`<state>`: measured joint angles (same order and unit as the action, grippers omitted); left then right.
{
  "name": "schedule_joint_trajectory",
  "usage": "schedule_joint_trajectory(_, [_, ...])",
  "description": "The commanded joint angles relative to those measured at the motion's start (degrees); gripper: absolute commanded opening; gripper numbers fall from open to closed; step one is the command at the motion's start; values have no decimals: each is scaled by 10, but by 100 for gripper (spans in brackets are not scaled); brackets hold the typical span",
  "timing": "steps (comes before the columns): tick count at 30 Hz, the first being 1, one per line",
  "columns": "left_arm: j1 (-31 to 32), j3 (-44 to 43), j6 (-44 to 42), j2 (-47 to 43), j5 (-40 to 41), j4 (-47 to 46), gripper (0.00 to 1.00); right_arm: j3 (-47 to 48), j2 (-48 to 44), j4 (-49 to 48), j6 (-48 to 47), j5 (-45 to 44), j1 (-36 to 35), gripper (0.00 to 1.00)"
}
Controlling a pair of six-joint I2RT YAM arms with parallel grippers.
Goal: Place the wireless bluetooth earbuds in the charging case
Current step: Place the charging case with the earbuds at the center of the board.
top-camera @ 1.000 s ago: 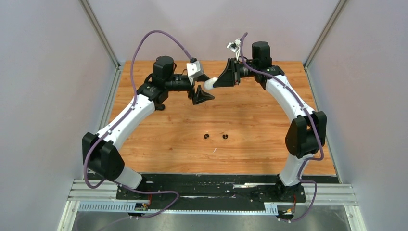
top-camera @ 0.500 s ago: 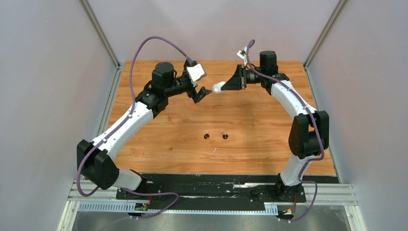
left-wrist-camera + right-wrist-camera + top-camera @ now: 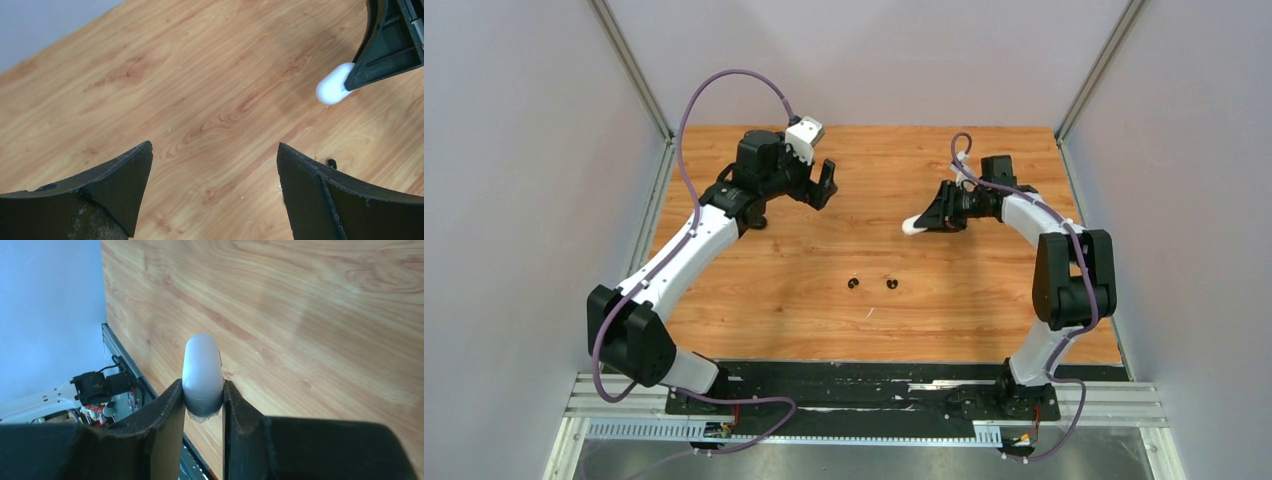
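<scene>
Right gripper (image 3: 202, 390) is clamped on the white case (image 3: 202, 365), held low over the table (image 3: 754, 280), right of centre. Left gripper (image 3: 215, 155) is spread wide, holding nothing, well apart from it. Two black earbuds (image 3: 853, 284) lie side by side mid-table, nearer the arm bases.

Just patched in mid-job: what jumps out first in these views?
The right gripper, over the right-centre of the table, is clamped on a white pebble-shaped case whose rounded end sticks out in front. The left gripper hangs open and empty over the far left. Near the middle, a black earbud and a second black earbud lie side by side, apart, on the wood.
</scene>
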<state>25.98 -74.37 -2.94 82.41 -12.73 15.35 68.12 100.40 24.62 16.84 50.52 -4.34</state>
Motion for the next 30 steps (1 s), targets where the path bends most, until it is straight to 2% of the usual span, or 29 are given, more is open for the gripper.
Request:
schedule_joint_trajectory(1, [-15, 15, 68, -8, 13, 22, 100, 24, 46, -8, -9, -38, 15, 4])
schedule_joint_trajectory(7, [-64, 10, 85, 6, -8, 80, 100, 32, 93, -14, -24, -49, 34, 6])
schedule_joint_trajectory(14, [-149, 2, 122, 31, 23, 119, 99, 47, 127, -8, -27, -83, 38, 12])
schedule_joint_trajectory(21, [-219, -34, 124, 115, 23, 170, 96, 59, 150, 4, -44, -135, 56, 43])
schedule_joint_trajectory(26, [-245, -67, 116, 171, 43, 188, 95, 73, 144, 30, -60, -154, 77, 61])
schedule_joint_trajectory(30, [-255, -91, 109, 212, 60, 195, 95, 78, 114, 42, -66, -180, 106, 72])
